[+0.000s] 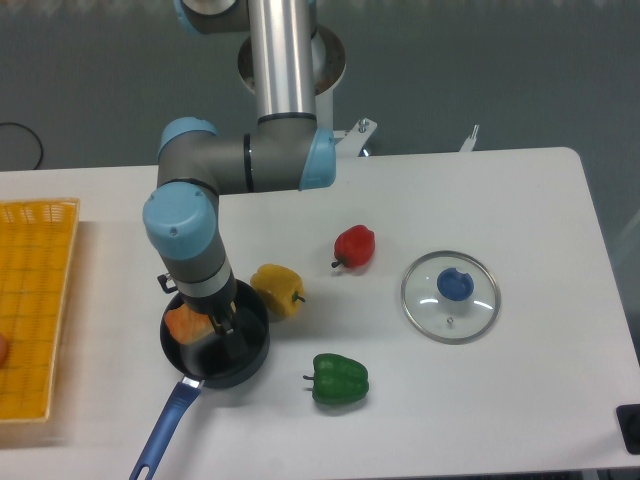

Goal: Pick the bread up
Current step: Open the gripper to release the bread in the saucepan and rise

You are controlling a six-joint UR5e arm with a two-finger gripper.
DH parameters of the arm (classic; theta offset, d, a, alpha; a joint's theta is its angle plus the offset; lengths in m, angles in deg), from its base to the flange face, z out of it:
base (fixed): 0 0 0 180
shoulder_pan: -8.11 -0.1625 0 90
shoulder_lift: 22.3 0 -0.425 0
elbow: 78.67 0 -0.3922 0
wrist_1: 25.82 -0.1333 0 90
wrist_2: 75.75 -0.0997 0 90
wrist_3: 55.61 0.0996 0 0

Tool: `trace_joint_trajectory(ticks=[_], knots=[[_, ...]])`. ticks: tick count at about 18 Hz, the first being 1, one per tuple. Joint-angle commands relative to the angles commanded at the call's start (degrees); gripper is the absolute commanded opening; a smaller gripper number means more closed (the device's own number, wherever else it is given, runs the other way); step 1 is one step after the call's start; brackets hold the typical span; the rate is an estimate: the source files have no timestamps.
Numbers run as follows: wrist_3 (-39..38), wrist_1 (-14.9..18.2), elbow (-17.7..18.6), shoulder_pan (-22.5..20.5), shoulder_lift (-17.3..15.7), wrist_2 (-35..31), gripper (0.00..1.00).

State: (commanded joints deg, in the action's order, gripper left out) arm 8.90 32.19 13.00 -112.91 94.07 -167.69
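1 bread (184, 324) in pan (250, 362) under pincer (217, 325); 3 peppers (340, 378)

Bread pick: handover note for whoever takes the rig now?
Gripper: above the black pan, right over the bread. The wrist hides the jaws, so I cannot tell whether they are open or shut.
Bread: in the pan's left half, partly hidden by the gripper. It looks to be resting in the pan, not lifted.
Nearby: yellow pepper against the pan's upper right rim; red pepper and green pepper apart from it on the table; glass lid to the right; yellow tray at the left edge.
Done: approach to above the bread.
Left: go down and grasp the bread, then lift it out of the pan.
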Motion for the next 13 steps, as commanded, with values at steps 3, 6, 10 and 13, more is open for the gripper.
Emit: trace_joint_trajectory(ticks=[3, 6, 10, 13], knots=[[0.17, 0.0, 0.09, -0.09, -0.09, -0.09, 1.0], [0.26, -0.09, 0.0, -0.61, -0.44, 0.09, 1.0], [0.18, -0.17, 0.0, -0.61, -0.35, 0.09, 1.0], [-0.09, -0.18, -0.26, -0.7, -0.27, 0.26, 1.0]])
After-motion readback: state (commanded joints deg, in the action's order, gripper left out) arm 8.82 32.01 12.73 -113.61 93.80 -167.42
